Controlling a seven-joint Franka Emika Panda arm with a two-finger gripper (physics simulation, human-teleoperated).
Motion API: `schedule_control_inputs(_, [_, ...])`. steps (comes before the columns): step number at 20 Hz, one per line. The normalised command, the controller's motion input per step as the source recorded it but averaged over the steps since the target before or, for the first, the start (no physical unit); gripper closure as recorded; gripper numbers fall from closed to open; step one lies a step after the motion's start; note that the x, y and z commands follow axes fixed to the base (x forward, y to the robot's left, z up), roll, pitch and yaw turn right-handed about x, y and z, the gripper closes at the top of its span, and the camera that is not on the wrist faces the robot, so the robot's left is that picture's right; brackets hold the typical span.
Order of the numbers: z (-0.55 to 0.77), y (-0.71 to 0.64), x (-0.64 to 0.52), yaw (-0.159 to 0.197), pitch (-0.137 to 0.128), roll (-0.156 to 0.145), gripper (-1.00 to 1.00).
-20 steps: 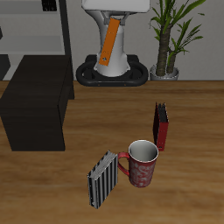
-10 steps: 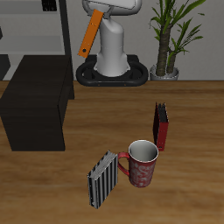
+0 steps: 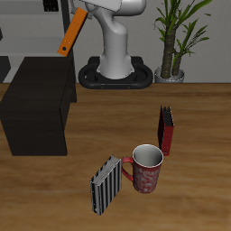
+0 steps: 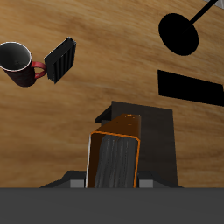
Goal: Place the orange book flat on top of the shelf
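Observation:
My gripper [image 3: 84,10] is shut on the orange book [image 3: 70,36] and holds it high in the air, tilted, over the back edge of the shelf [image 3: 36,95]. The shelf is the low black cabinet with a bare flat top. In the wrist view the book [image 4: 116,157] hangs between my fingers, with the gripper [image 4: 112,182] at its upper end and the black shelf top [image 4: 156,131] below and behind it.
A red mug [image 3: 147,168] stands near the table's front edge, with a black-and-white striped book [image 3: 106,186] standing beside it and a dark red-and-black book [image 3: 166,130] upright behind it. A tall dark shelving frame [image 3: 54,27] and a potted plant [image 3: 176,36] stand at the back.
The arm has swung sideways from in front of the robot base toward the shelf, carrying the orange book higher and over the shelf's back edge.

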Motion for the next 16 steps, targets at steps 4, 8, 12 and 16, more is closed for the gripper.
schedule_control_inputs(4, [-0.09,-0.4,0.03,-0.005,0.012,-0.086,1.0])
schedule_control_inputs(8, [-0.08,-0.21,0.03,0.02,-0.007,-0.053,1.0])
schedule_control_inputs(12, [-0.23,-0.56,0.16,-0.012,0.024,-0.136,1.0])
schedule_control_inputs(16, [-0.3,-0.33,0.17,0.022,0.032,-0.056,1.0])
